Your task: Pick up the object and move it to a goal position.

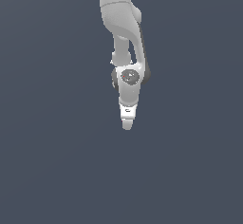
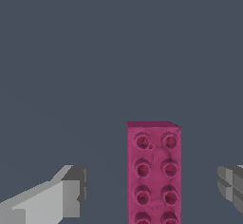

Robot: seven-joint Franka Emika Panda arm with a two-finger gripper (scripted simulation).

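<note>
A single white arm (image 1: pixel 122 23) is reaching down from the top of the exterior view onto a plain dark grey floor (image 1: pixel 47 161), and its links are stacking almost in line with the camera, so that the wrist and hand are hiding whatever lies beneath them; this is why the block is not appearing in that view at all. The gripper (image 1: pixel 126 123) is pointing at the floor near the middle of the scene, a pose that is suiting a straight descent onto a small flat part. In the wrist view the gripper (image 2: pixel 154 190) is standing released, its two grey fingers (image 2: pixel 71 192) spread wide with a clear gap on each side of the block (image 2: pixel 153 171), touching nothing. The block, a magenta-red brick with two rows of studs on its upper face, is lying flat on the floor between the fingers, somewhat closer to one finger than to the other, with its long axis running across the line that joins them. That alignment is presenting the narrow width to the fingers, so closing should be pinching the long sides. Judging from this, the grasp is not yet made and the lift and carry to the goal are remaining; no goal marker is showing in either view.
</note>
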